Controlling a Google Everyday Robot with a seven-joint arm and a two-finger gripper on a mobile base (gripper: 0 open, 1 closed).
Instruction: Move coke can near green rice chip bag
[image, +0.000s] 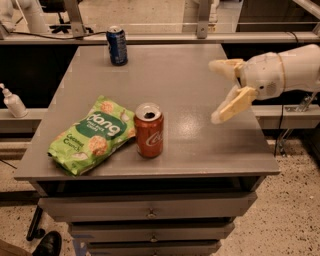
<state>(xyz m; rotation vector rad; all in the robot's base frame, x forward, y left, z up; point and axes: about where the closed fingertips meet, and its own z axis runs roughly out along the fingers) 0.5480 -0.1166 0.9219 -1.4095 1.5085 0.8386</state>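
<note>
The coke can stands upright near the front of the grey table, its left side just beside the right edge of the green rice chip bag, which lies flat at the front left. My gripper is open and empty, raised above the table's right side, well to the right of the can. Its two cream fingers are spread apart and point left.
A dark blue can stands upright at the table's back left. A white pump bottle sits on a lower shelf to the left. Drawers run below the table front. A dark shoe shows at the bottom left.
</note>
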